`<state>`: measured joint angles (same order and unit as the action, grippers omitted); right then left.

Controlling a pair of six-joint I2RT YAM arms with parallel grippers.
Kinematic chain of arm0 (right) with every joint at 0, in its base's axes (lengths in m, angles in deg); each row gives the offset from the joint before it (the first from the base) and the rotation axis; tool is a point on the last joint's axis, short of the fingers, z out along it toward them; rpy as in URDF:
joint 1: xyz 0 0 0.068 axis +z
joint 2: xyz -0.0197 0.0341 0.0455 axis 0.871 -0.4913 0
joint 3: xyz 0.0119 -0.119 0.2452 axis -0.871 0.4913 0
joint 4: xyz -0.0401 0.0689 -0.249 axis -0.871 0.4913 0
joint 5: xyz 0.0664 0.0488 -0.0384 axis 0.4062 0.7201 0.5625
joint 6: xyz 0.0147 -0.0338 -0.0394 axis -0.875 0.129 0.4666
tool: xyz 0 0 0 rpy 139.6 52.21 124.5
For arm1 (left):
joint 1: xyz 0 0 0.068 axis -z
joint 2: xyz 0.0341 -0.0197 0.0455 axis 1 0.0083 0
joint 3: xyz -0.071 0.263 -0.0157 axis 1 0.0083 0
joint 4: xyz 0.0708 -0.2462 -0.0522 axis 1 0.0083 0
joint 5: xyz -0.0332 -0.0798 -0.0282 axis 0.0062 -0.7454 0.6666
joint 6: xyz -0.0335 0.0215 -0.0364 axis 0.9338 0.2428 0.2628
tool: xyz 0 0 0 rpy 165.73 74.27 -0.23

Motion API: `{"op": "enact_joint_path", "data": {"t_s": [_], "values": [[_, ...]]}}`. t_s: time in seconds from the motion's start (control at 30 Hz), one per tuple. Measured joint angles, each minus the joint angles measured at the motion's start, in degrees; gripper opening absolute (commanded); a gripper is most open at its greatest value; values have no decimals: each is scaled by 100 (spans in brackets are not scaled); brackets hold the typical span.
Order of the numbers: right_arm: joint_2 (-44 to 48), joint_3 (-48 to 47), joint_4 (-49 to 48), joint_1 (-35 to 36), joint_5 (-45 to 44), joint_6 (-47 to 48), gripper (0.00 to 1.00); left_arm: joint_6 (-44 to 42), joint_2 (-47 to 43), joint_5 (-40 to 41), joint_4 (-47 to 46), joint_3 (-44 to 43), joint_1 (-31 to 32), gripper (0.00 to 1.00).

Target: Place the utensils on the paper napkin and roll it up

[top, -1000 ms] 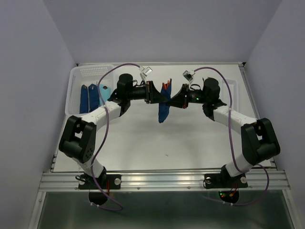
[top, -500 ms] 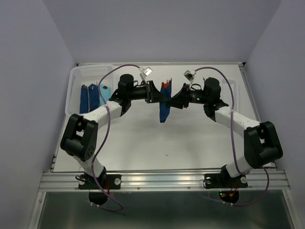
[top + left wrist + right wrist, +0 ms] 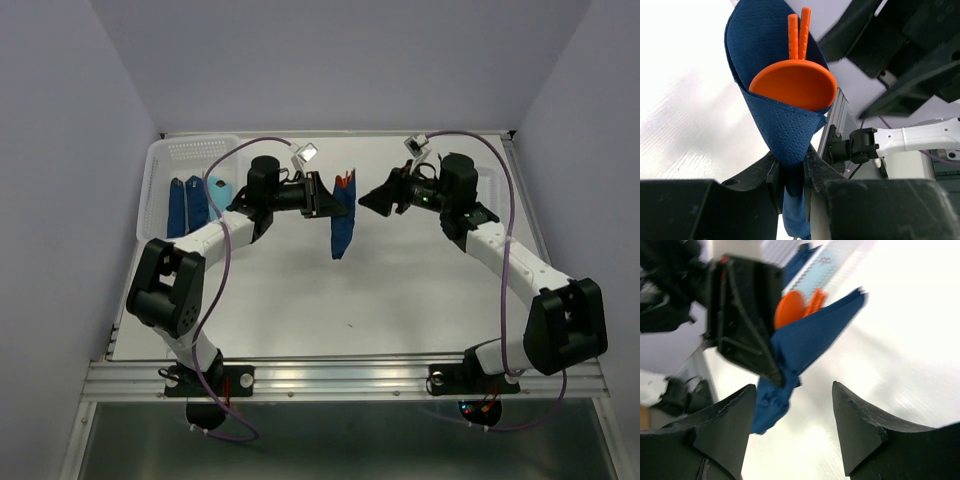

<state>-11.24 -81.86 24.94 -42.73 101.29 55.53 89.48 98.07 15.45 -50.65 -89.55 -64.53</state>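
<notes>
Paper napkin point(image 3: 780, 125), coned around orange utensils point(image 3: 792, 90), pinched in left claw point(image 3: 792, 170); right claw point(image 3: 794, 390) spread wide nearby.

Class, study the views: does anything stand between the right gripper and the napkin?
Nothing visible. The open right gripper faces the napkin across a bare gap; the left gripper grips it from the far side.

Your left arm point(image 3: 215, 238) reached forward and inward, the left gripper point(image 3: 792, 172) held aloft, jaws pinched narrow on the paper napkin point(image 3: 775, 100). Your right arm point(image 3: 495, 250) mirrored it, the right gripper point(image 3: 794, 385) facing the left one, jaws spread wide, gripping nothing.
</notes>
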Motion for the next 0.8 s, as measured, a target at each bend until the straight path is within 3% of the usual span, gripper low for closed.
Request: {"op": "enact_joint_path", "data": {"t_s": [0.13, 0.27, 0.4, 0.6, 0.8], "values": [[9, -323, 675, -55, -1049, 216, 69, -236, -9, 85, 415, -44, -90, 0], [42, -361, 1233, -63, -1954, 284, 70, -890, -35, 442, 1655, -522, -330, 0], [166, -367, 1764, -63, -2704, 321, 70, -1606, -98, 960, 2949, -1370, -975, 0], [345, -496, 2190, -63, -3195, 345, 70, -2396, -188, 1770, 4273, -2632, -1961, 0], [503, -474, 2350, -63, -3244, 227, 70, -3060, -170, 2555, 5239, -3628, -2457, 0]]}}
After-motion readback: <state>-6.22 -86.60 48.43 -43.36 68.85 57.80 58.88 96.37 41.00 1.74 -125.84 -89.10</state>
